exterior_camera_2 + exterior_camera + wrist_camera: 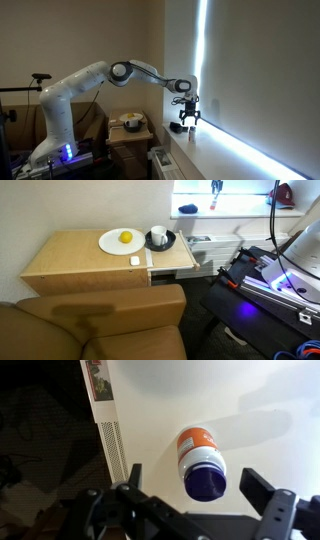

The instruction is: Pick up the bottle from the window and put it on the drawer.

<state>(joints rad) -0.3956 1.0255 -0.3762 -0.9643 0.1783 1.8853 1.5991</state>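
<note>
Two fingers [135, 475] of the claw [196, 478] stand wide apart in the wrist view, one on each side of the bottle [198, 455], and neither touches it. The bottle sits on the white sill [265, 400] of the window [250, 70], showing an orange-and-white label with its dark blue cap towards the camera. It stands upright.

In an exterior view the white arm [90, 80] reaches out from its base to the bright pane, with the claw hanging low over the ledge. The sill also carries a dark blue thing [187, 210] and, well apart from it, a red thing [285, 194].

Below the window, the light-wood desk [70, 255] has its drawer [172, 275] pulled out, the pale inside showing. On the desk top sit a white plate [110, 242] with a yellow thing [126, 237] on it, and just beside it a round black tray [160, 246] holding a white cup [158, 234].
</note>
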